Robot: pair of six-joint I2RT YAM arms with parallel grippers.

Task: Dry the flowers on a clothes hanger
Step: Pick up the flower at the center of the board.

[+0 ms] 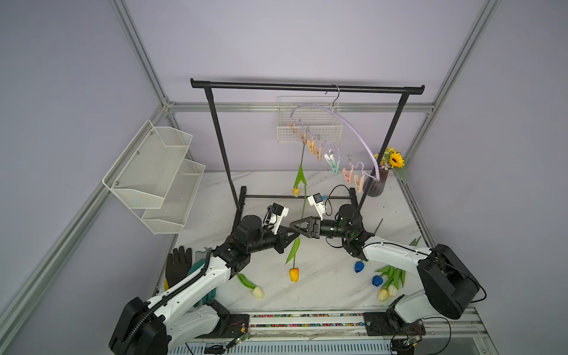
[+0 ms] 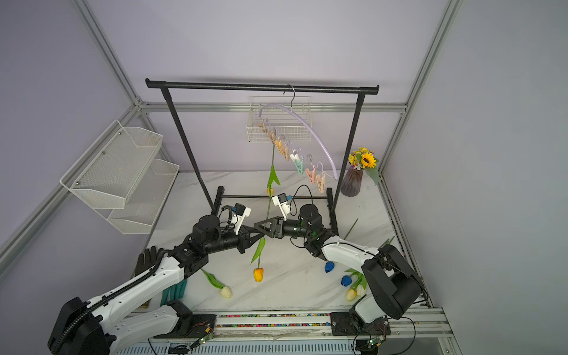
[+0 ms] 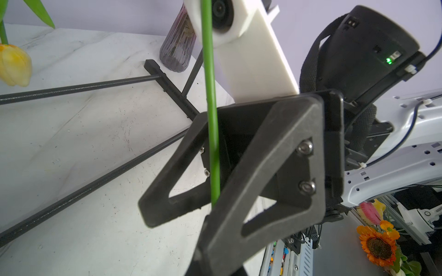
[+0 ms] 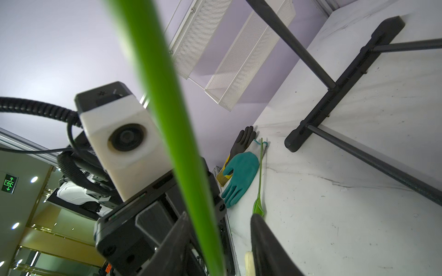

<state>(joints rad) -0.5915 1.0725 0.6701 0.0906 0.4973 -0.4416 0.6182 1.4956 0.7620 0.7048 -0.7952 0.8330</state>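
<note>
Clamping the orange tulip (image 1: 293, 274) by its stem, the left tool (image 1: 295, 237) holds it between the parted jaws of the right tool (image 1: 292, 228); one yellow tulip (image 1: 296, 192) hangs on the hanger (image 1: 347, 123), other tulips (image 1: 258, 292) lie on the worktop (image 1: 325, 285).

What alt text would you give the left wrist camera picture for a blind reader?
A green tulip stem stands between the right gripper's open black fingers, close up. Behind are a marble table, a black rack base and a ribbed vase.

Smooth plastic hanger (image 1: 310, 105), matt metal rack (image 1: 276, 85)
</note>
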